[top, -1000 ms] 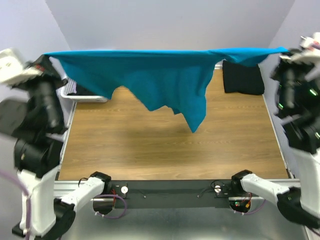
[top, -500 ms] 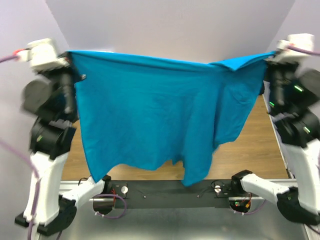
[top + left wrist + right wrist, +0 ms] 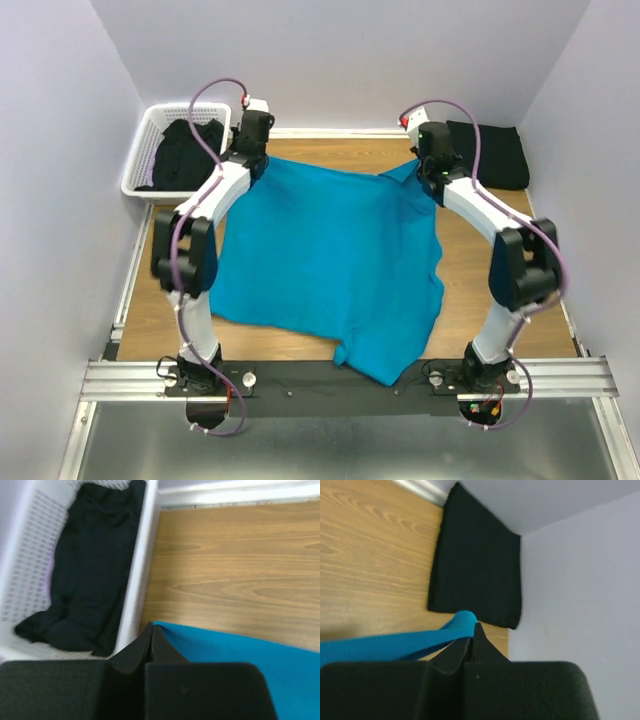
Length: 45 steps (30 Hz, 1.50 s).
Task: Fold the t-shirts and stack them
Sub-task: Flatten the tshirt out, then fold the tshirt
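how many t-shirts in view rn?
3: teal shirt spread across the table; folded black shirt at the far right corner; bundled black shirt in the basket far left, which may hide more.

The top external camera looks steeply down from above and behind the arm bases, taking in the whole table (image 3: 480,290). The left wrist camera sits close behind the left gripper (image 3: 151,630), facing the far-left corner; it shares the white basket (image 3: 142,565) with the overhead view. The right wrist camera, as close behind the right gripper (image 3: 471,630), faces the far-right corner and shares the folded black t-shirt (image 3: 477,570). All three catch the teal t-shirt (image 3: 330,250)
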Tool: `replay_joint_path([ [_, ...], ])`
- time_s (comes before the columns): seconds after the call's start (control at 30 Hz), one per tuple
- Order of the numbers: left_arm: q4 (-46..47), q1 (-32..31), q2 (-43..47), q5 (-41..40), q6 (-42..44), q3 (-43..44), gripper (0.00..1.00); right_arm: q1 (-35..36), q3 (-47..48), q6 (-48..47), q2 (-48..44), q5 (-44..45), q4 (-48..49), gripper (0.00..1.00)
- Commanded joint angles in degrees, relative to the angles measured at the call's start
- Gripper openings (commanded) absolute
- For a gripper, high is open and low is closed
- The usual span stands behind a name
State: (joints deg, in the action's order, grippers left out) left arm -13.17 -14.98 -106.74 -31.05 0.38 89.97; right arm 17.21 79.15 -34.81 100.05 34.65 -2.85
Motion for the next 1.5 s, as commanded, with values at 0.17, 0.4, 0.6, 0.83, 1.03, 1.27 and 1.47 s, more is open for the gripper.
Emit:
replay_joint_path([
  [0.17, 2.6, 1.7, -20.0, 1.3, -1.7, 16.4, 0.0, -1.7, -1.1, -7.2, 15.1, -0.4, 24.7, 0.01],
  [0.4, 3.5, 2.4, -23.0, 1.3, -1.2, 18.4, 0.0, -1.7, 1.1, -7.3, 17.3, 0.4, 24.6, 0.0],
  [0.6, 4.0, 2.9, -23.3, 0.9, -0.6, 19.0, 0.0, -1.4, 1.1, -3.6, 12.9, 0.8, 18.9, 0.01],
  [0.83, 5.8, 4.7, -24.9, -2.0, 2.2, 22.0, 0.0, -0.4, -2.1, -0.2, 7.3, 0.6, 12.2, 0.0],
  [1.03, 7.1, 5.5, -29.6, -2.0, 4.4, 28.8, 0.02, 0.8, -4.1, 3.2, 5.5, 1.2, 7.8, 0.01],
  [1.27, 5.4, 5.5, -31.5, 0.4, 2.5, 30.3, 0.05, 1.8, -6.6, 8.3, 5.4, 1.6, 3.8, 0.01],
  [1.47, 5.2, 5.6, -30.0, 0.1, 1.6, 27.3, 0.05, 1.9, -8.3, 12.9, 4.8, 3.8, 3.0, 0.01],
])
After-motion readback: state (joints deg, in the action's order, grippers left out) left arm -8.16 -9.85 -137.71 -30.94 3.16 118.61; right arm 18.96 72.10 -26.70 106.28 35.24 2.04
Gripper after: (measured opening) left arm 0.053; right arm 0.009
